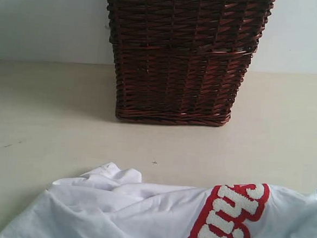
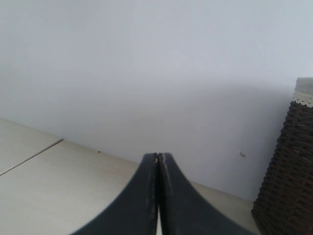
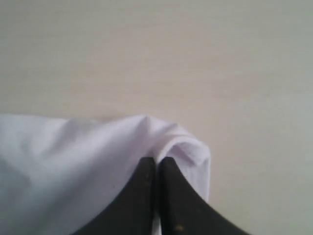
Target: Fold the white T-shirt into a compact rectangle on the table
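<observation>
Your only lettering: fuzzy white letters (image 1: pixel 229 216) edged in red on the white T-shirt (image 1: pixel 124 214). They run off the frame's bottom edge, and you can't read a whole word.

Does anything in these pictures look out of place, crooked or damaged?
The white cotton T-shirt with red-outlined letters lies rumpled, one corner bunched up, on the pale beige table; the right hand pinches its edge. The dark brown wicker basket stands upright and looks undamaged.
</observation>
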Robot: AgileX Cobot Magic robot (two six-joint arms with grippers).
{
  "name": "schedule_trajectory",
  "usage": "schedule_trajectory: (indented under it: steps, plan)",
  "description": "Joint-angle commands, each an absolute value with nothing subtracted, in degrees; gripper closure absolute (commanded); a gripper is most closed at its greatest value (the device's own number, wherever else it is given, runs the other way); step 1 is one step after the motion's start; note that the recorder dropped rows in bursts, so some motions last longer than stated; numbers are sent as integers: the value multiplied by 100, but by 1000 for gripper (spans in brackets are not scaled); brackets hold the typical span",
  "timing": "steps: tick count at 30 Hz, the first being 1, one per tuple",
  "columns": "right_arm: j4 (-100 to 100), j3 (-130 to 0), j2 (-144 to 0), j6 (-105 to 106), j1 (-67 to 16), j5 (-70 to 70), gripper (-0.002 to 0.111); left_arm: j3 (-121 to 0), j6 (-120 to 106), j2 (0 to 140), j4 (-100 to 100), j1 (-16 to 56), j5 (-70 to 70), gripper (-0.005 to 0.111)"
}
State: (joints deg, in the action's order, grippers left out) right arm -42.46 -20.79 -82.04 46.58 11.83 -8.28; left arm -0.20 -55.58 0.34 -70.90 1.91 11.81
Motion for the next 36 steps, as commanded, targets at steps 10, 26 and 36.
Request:
schedule_trajectory:
  steps: [10, 26, 36]
  plan:
    - [-5192, -3450, -8202, 6917, 1207, -2905, 108, 0, -5564, 0, -7073, 176, 1166, 107]
    - [-2946, -3111, -8202, 7789, 1207, -5515, 106, 0, -5564, 0, -7073, 176, 1166, 107]
    - [-3080, -3111, -8202, 8033, 1207, -5060, 58, 0, -5564, 0, -7073, 176, 1166, 107]
